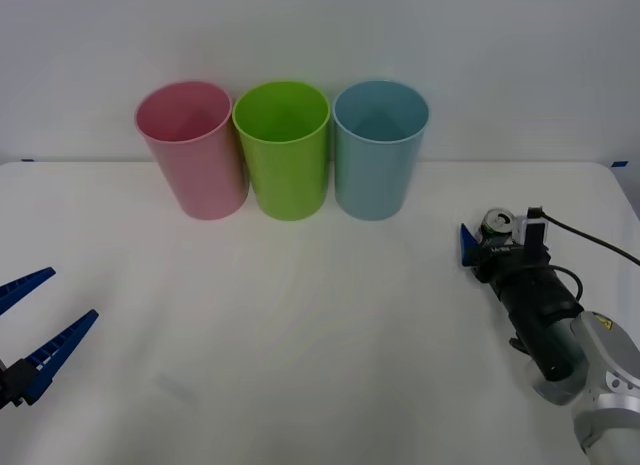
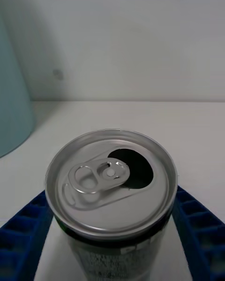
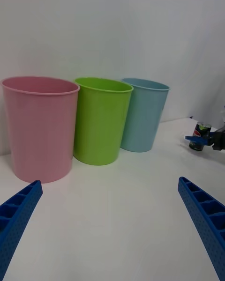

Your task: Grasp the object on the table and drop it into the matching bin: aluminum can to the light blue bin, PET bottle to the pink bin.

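Observation:
The aluminum can stands upright on the white table at the right, in front of and to the right of the light blue bin. Its silver top with pull-tab is opened. My right gripper is open, with one blue finger on each side of the can and a narrow gap to its body. From the left wrist, the can shows small, beside the light blue bin. The pink bin stands at the left of the row. My left gripper is open, high above the table at the left.
A lime green bin stands between the pink bin and the light blue one, all three upright and close together at the table's far edge before a white wall. A black cable runs from the right wrist.

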You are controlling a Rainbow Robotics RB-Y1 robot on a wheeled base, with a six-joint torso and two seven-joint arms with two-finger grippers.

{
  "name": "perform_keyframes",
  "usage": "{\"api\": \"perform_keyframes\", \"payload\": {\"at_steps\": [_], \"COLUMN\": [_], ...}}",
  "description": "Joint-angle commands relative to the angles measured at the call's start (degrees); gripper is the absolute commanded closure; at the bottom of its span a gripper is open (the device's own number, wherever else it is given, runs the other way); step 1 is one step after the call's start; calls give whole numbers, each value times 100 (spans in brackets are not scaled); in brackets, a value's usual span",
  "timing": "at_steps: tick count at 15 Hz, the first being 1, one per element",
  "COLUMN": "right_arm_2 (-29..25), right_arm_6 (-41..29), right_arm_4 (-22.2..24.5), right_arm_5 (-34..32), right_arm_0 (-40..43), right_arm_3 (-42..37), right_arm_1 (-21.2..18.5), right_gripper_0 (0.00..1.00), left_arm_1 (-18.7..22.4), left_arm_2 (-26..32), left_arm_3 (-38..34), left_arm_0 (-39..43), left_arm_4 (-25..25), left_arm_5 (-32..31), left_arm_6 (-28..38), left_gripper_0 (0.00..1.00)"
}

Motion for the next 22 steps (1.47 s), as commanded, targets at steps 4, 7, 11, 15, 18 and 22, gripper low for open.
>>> {"api": "perform_keyframes", "payload": {"at_steps": [4, 7, 11, 15, 18, 22], "right_arm_2": [-36, -89, -97, 210, 562, 957], "right_arm_6": [0, -18, -61, -422, -1195, -2144], "right_arm_4": [-10, -1, -1, 26, 52, 87], "right_arm_5": [-193, -431, -694, -668, -633, -606], "right_arm_0": [2, 11, 239, 819, 1259, 1601], "right_arm_3": [-7, -15, -446, -1580, -2538, -3619], "right_arm_1": [-9, -27, -44, -114, -369, -870], "right_gripper_0": [100, 100, 100, 100, 100, 100], "left_arm_1": [0, 0, 0, 0, 0, 0], "left_arm_2": [0, 0, 0, 0, 0, 0], "left_arm_3": [0, 0, 0, 0, 0, 0], "left_arm_0": [0, 0, 0, 0, 0, 0], "left_arm_4": [0, 0, 0, 0, 0, 0], "left_arm_5": [0, 0, 0, 0, 0, 0], "left_arm_6": [0, 0, 0, 0, 0, 0], "left_gripper_0": [0, 0, 0, 0, 0, 0]}}
